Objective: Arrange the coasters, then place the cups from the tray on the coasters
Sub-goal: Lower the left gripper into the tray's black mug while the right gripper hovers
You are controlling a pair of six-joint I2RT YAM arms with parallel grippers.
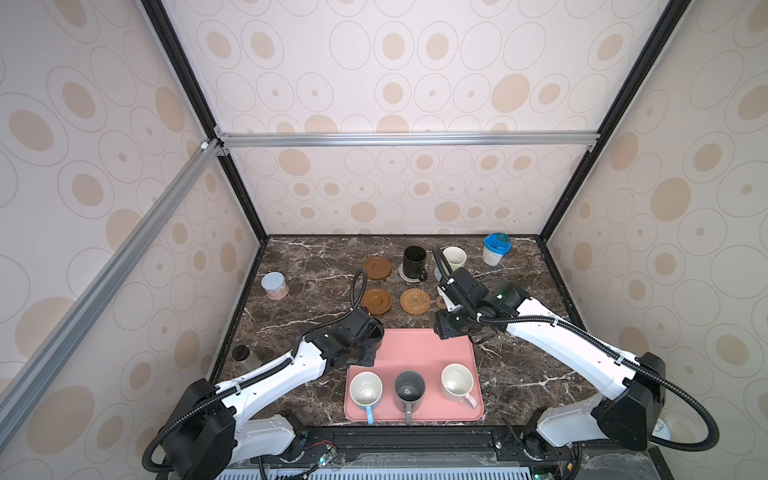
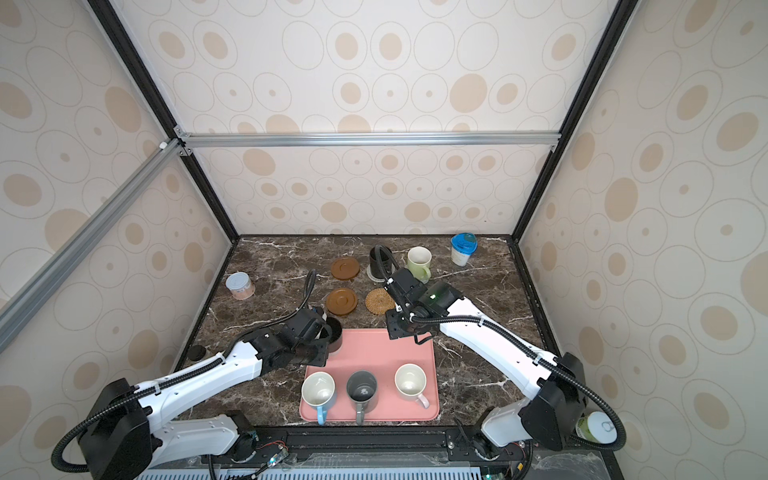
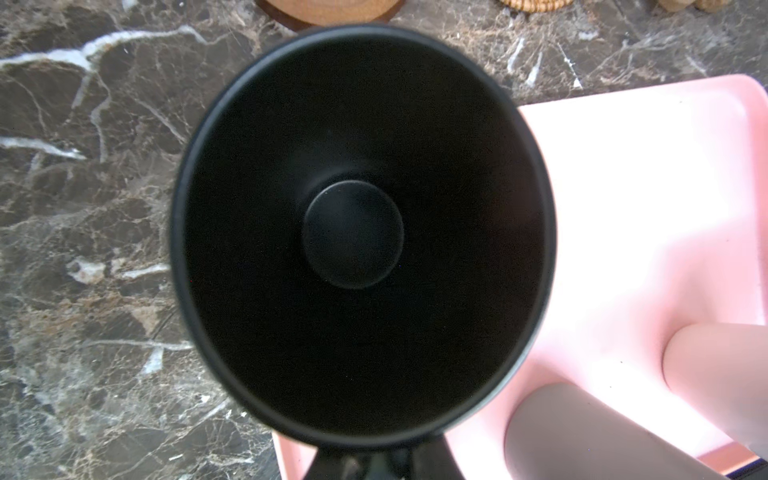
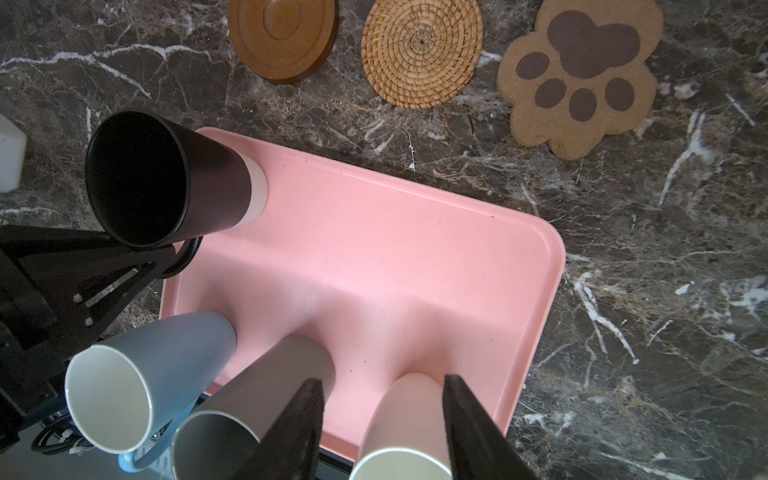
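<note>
Item held: black mug [image 1: 376,330], upright, mouth up, long axis vertical, handle turned toward the lower left of both top views, at the left arm. Base at the upper-left corner of the pink tray [image 1: 415,353]; lifted or resting, cannot tell.

Left tool [image 4: 176,253]: clenched on that mug's handle, as seen from the right wrist. Left wrist view filled by the mug's dark inside.

Right tool [image 1: 446,328]: jaws parted partway, grasping nothing, hovering over the tray's upper-right corner in both top views.

Lower row on tray, left to right: light blue mug [image 1: 365,388], dark grey mug [image 1: 409,390], pale pink mug [image 1: 457,380]. All upright; handles toward the bottom of the frame, the pink one's slanting lower right.

Upper centre of worktop [image 1: 316,266]: second black mug [image 1: 414,259], upright on whitish coaster [image 1: 404,272], handle toward lower right. Light green mug [image 2: 419,259] just right of it, handle lower right, partly crossed by the right arm's cable in a top view.

Bare coasters: brown disc [image 1: 377,267] left of the second black mug; second brown disc [image 1: 377,300] below it; rattan round [image 1: 415,301] beside that; paw-shaped coaster [image 4: 582,79] next right, mostly hidden under the right arm in the top views.

Surroundings: blue-lidded tub [image 1: 495,248], upper right; grey-lidded jar [image 1: 274,286], left edge. Both well apart from the mugs.
</note>
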